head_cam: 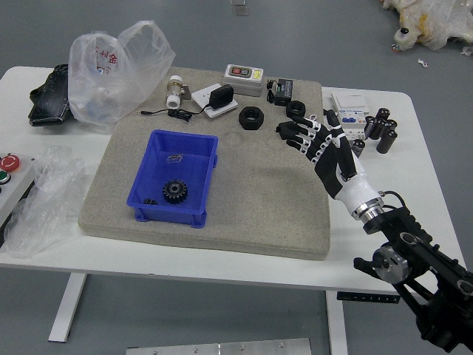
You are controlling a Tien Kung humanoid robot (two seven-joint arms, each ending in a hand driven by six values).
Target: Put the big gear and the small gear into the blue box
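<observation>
Left of centre in the frame, a blue box (156, 214) sits on a grey mat (266, 214) that covers the middle of the white tabletop (222, 270). Inside the box, towards its lower right, the big gear (175, 191) lies flat with its toothed rim showing. In the box's lower left corner is a small dark piece, apparently the small gear (151, 202), its teeth too small to make out. A small metallic piece (175, 158) lies nearer the box's upper end.

From the lower right corner of the frame, the right arm (414, 262) reaches up and inward. Its hand (334, 159) hangs over the mat's right edge, fingers spread apart, with nothing visibly gripped.

Along the top of the mat, two black rings (251, 117) lie near each other, with a white device (244, 79) and a black adapter (221, 95) just above and to the left. Near the upper right, several black cylinders (386, 140) stand beside white boxes (349, 107). At upper left, a clear plastic bag (111, 81) overlaps the mat's corner, beside a black pouch (50, 96).
</observation>
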